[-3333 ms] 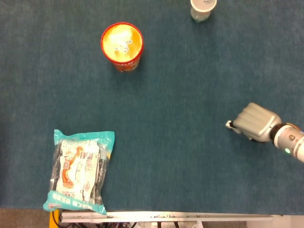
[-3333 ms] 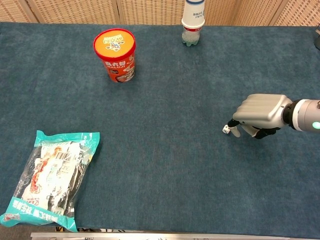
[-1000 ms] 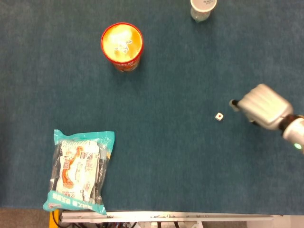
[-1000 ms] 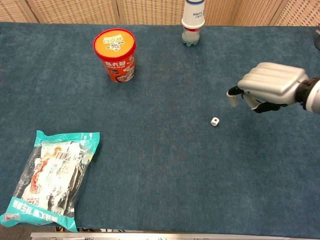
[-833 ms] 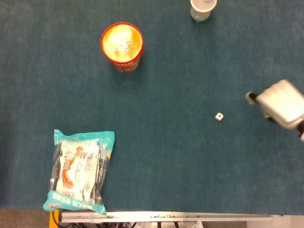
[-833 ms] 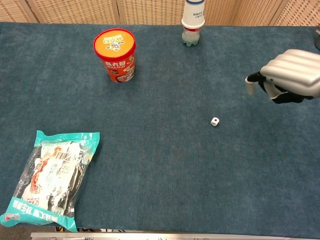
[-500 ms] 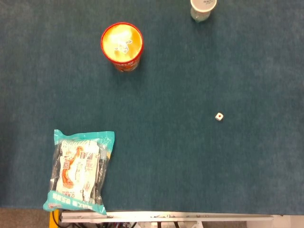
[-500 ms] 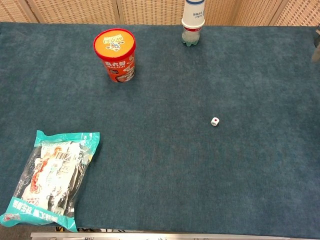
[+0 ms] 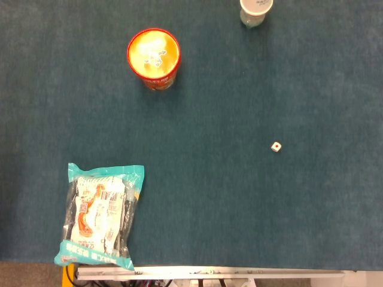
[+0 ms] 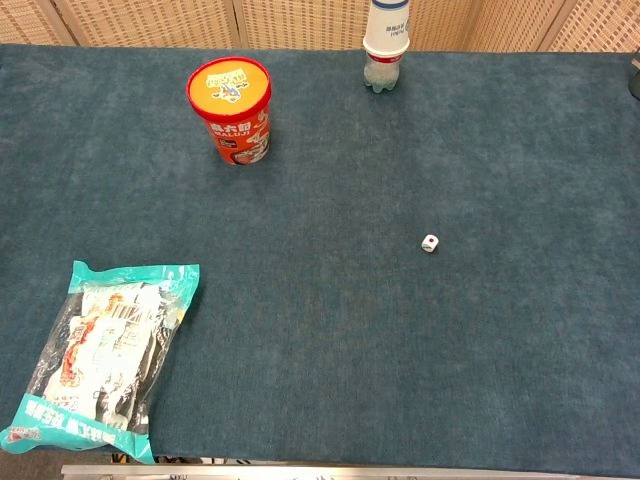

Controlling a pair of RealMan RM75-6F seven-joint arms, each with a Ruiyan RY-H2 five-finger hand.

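Cut off, hidden or too small to read

The bottle (image 10: 386, 45) at the far edge loses its upper part at the top border in both views. The die (image 9: 276, 146) shows a red mark, but its other faces are too small to read. The print on the snack bag (image 10: 103, 360) is not legible.

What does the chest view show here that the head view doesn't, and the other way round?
Only the chest view shows the woven panels behind the table and the printed side of the red cup. Only the head view shows the metal rail at the table's near edge in full and looks straight down on the cup's lid. Both show the die, the snack bag, the bottle and the blue cloth. Neither shows a hand.
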